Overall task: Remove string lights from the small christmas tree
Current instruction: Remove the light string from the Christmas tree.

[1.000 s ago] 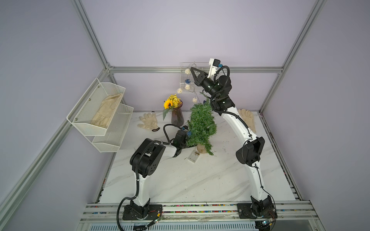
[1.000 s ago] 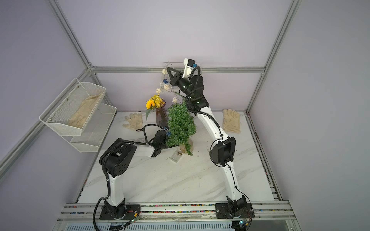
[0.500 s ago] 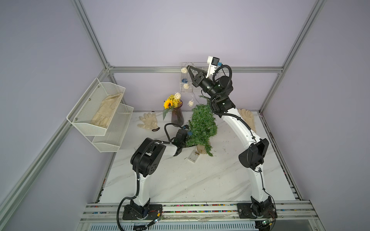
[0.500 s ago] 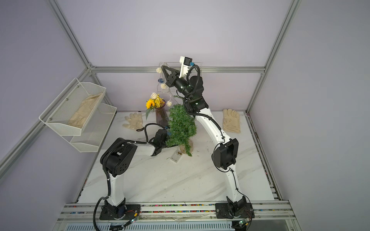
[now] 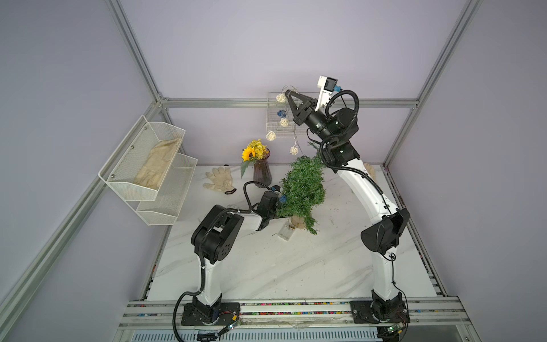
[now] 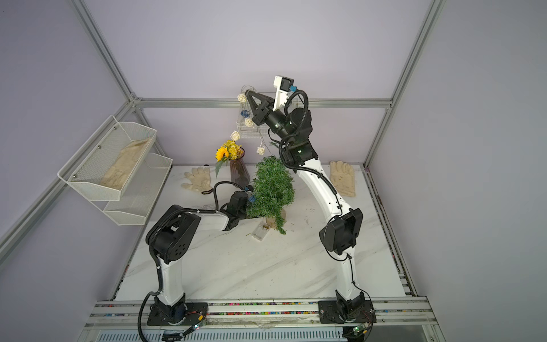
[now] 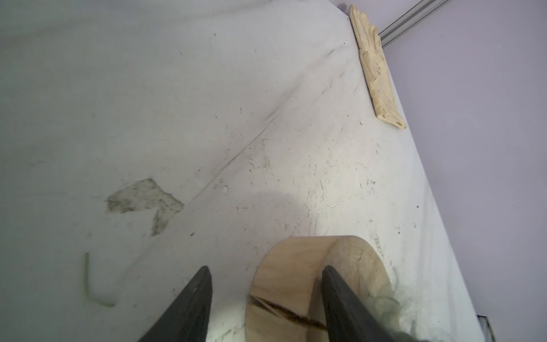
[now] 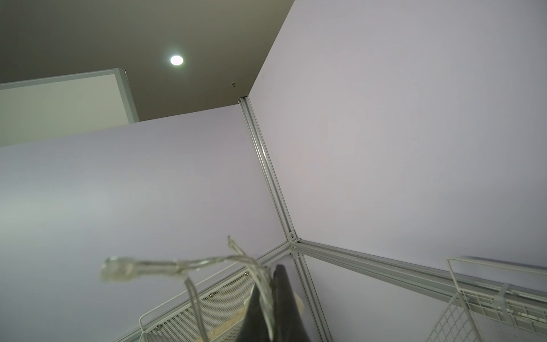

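Counter (image 5: 266, 266): white marble pattern, scuffed and specked with debris in the left wrist view. Lilac walls (image 5: 296, 44) on three sides, aluminium posts (image 5: 142, 68) at the corners. A ceiling lamp (image 8: 176, 60) shows in the right wrist view.

Left wall: two-tier mesh shelf (image 5: 165, 130), with a cream glove (image 5: 157, 165) in the upper tier. Far wall: wire basket (image 5: 270, 118). On the counter there is a second glove (image 5: 219, 179) far left and a third glove (image 6: 342, 177) far right, mostly hidden behind the right arm (image 5: 364, 189) in a top view. Dark vase (image 5: 262, 173) of yellow flowers stands just left of the small christmas tree (image 5: 303, 186), mid-counter.

Right jaws closed on the string lights (image 5: 280, 97), held high before the basket. The strand hangs down to the tree tip. One blue ball (image 5: 283, 199) sits on the tree's left flank. Battery box (image 5: 285, 232) lies on the counter near the tan base (image 7: 284, 281).

Left jaws parted, low at the base, gripping nothing. Left forearm (image 5: 251, 219) screens the lower left branches
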Action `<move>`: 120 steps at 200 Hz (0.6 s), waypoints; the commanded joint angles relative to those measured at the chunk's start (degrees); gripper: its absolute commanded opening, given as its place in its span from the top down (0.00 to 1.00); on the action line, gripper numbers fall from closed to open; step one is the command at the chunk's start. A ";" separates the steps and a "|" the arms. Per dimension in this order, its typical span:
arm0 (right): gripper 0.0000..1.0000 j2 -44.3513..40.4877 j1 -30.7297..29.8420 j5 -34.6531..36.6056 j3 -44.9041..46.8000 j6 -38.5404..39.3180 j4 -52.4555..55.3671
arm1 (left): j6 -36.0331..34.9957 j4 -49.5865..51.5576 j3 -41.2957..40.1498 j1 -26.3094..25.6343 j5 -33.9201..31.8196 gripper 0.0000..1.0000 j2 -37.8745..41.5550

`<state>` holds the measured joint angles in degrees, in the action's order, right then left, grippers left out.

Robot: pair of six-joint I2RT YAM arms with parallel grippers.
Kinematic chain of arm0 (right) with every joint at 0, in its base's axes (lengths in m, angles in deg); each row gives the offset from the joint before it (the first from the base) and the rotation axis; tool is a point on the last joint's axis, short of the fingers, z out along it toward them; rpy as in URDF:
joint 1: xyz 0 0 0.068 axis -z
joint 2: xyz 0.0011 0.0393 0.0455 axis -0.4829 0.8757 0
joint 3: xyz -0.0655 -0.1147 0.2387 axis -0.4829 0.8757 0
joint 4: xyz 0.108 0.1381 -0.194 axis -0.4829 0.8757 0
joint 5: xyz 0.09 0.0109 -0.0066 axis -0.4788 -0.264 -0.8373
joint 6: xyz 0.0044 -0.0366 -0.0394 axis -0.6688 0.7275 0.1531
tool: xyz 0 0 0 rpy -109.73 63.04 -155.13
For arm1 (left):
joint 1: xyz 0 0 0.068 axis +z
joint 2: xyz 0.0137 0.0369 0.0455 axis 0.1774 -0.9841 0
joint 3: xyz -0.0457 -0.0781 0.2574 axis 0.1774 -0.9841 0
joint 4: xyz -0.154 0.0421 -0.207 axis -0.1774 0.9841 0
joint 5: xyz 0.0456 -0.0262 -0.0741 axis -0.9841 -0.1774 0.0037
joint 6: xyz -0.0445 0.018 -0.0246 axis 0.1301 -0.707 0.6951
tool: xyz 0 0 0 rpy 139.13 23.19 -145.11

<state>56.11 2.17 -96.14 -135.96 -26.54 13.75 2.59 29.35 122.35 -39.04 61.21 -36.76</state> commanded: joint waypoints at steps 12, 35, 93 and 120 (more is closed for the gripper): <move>1.00 -1.79 0.74 -0.40 1.89 1.13 -0.72 | -4.11 2.20 -4.59 3.27 0.40 0.35 6.96; 1.00 -2.42 1.12 -0.17 3.62 1.14 -1.13 | -4.33 1.46 -6.90 6.43 4.75 0.34 10.73; 1.00 -2.89 1.46 0.88 6.45 0.82 -2.42 | -10.86 13.54 -7.18 10.48 -0.86 0.35 24.85; 1.00 -2.62 1.39 -0.08 6.55 -0.16 -3.00 | -15.12 19.92 -3.41 11.28 -8.85 0.33 32.34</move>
<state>56.02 3.40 -95.72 -129.49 -25.91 13.58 -6.69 43.16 115.51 -28.72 59.48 -10.58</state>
